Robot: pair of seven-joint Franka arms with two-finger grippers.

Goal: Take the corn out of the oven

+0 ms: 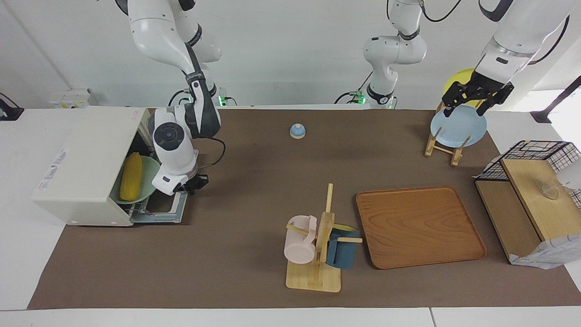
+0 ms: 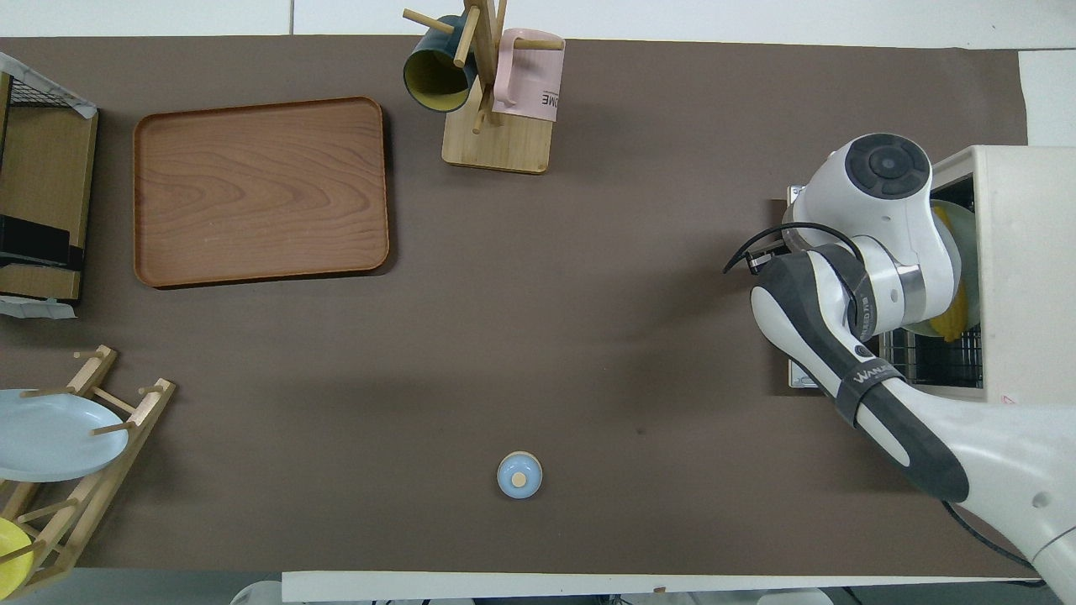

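Facing view, scanned from the right arm's end across:

1. Oven (image 1: pixel 81 168): on worktop (image 1: pixel 254 181) at right arm's end. Door down flat, rack visible. Opening step looks done.
2. Corn (image 1: pixel 130 177): inside oven mouth, lying on a pale green plate (image 1: pixel 147 181). Not yet out.
3. Right claw (image 1: pixel 190 185): low, just in front of oven, over the lowered door and beside the plate. Touching corn? No, apart from it. Finger spacing: cannot tell, wrist body hides it in both views.
4. Bell (image 1: pixel 297 131): small blue, mid-worktop, near the robots. Not involved.
5. Mug tree (image 1: pixel 317 254) w/ pink and dark blue mugs; wooden tray (image 1: pixel 417 227) beside it, bare.
6. Plate rack (image 1: pixel 447 145) holding a light blue plate and a yellow one, toward left arm's end.
7. Left claw (image 1: pixel 474 97): up over the plate rack, fingers spread wide, holding nothing. Arm waits.
8. Wire-and-wood shelf (image 1: pixel 531 195) at worktop edge.

Assessment: early-mid stage. Access gained; grasp, withdrawal and set-down of corn all outstanding. Judged next need: right claw to reach in and close on the cob.
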